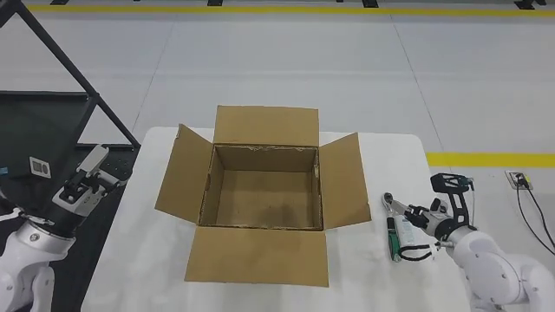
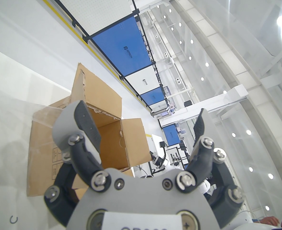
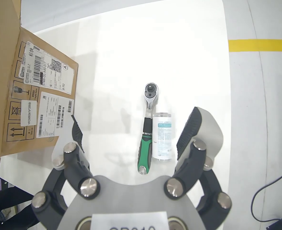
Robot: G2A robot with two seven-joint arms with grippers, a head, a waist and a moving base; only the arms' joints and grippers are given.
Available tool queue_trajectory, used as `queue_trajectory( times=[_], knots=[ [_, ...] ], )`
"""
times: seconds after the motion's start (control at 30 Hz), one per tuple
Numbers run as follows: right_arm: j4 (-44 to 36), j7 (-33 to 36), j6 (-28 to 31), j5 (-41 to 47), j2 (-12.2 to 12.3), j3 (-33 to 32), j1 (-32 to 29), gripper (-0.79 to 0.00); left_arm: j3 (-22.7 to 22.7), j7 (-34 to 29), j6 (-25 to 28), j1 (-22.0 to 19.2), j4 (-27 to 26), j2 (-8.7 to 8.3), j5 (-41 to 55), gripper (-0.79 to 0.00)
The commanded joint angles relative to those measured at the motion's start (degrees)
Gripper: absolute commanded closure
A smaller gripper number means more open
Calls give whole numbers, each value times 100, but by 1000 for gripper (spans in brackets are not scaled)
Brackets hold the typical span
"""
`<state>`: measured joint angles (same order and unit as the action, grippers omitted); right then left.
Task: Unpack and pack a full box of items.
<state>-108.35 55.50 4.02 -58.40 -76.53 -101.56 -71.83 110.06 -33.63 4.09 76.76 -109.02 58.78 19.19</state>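
The cardboard box sits in the middle of the white desk with all four flaps folded outward. This leaves the mouth fully clear for reaching straight down. Its inside looks bare, so the unpacking half of the task appears to be done and repacking has not begun.

The two items visible lie on the desk to the right of the box, well clear of its side flap. One is a ratchet wrench with a green-and-black handle. The other is a small white cylindrical bottle lying on its side. They lie side by side, just beside each other or perhaps touching, which keeps both within easy reach of the same arm.

The right tool hangs over the far ends of these two items, released, with its jaws spread wide and nothing between them. Both the wrench handle and the bottle lie in the gap beneath its fingers. That suits a straight descent, though the closeness of the pair could make it awkward to close on one alone.

The left tool is also released and empty. It sits by the desk's left edge, away from the box and facing toward it, likely parked so it does not block the opening.
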Motion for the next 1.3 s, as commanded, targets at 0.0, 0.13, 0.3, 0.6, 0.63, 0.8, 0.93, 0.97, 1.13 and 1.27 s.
queue_trajectory(
  times=[0.0,0.13,0.3,0.6,0.63,0.8,0.93,0.97,1.13,1.27],
  knots=[
    [-1,-1,-1,1,0,0,0,-785,0,1,0,0,0,0,1,-785],
    [-1,-1,-1,1,0,0,0,-785,0,1,0,0,0,0,1,-785],
    [128,-474,-36,-67,-5,261,-30,-785,5,220,58,65,-34,17,98,-785],
    [1093,-302,636,819,69,343,440,-326,345,837,136,312,35,67,554,-785],
    [1209,-295,782,1014,73,383,476,-246,362,825,147,328,33,68,569,-785],
    [1549,-747,1004,1260,79,606,573,0,383,789,141,342,1,67,574,-785],
    [1773,-770,1245,1695,84,804,666,0,362,741,126,305,-29,61,538,-785],
    [1826,-795,1238,1718,86,856,713,0,354,728,120,296,-30,59,528,-785],
    [2149,-868,1221,1987,76,1188,931,0,339,731,131,303,-12,60,500,-785],
    [2342,-1099,940,2048,53,1435,1093,0,380,748,143,363,-14,65,527,-785]
  ],
)
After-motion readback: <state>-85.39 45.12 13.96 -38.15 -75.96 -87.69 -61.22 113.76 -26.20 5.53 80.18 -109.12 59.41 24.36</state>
